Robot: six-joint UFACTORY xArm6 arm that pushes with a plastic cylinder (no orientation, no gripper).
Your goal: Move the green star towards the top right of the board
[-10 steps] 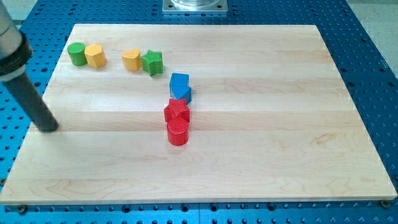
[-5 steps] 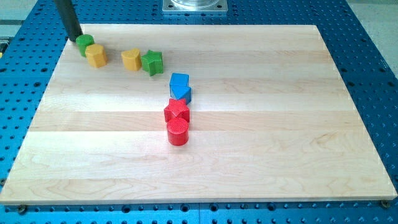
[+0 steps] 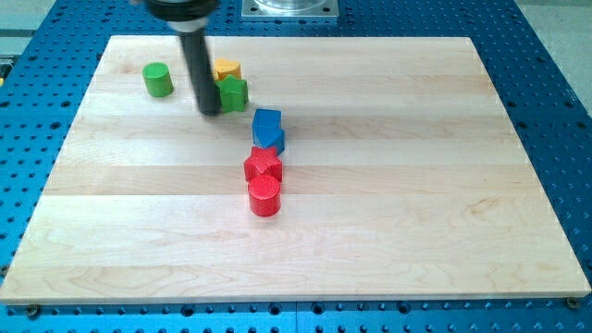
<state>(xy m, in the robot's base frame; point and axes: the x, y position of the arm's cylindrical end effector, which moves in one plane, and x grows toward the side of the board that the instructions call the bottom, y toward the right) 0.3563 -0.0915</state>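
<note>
No jaws fitted; only my tip [image 3: 211, 111], touching green star's [image 3: 232, 93] left side. Judged light, rigid, apt to spin; best pushed from lower left.

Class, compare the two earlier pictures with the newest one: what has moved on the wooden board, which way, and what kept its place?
My tip swept from the view's left edge to just left of the green star. The green cylinder shifted right. Only one yellow block shows now, above the star. The blue block, red star and red cylinder kept their places.
</note>
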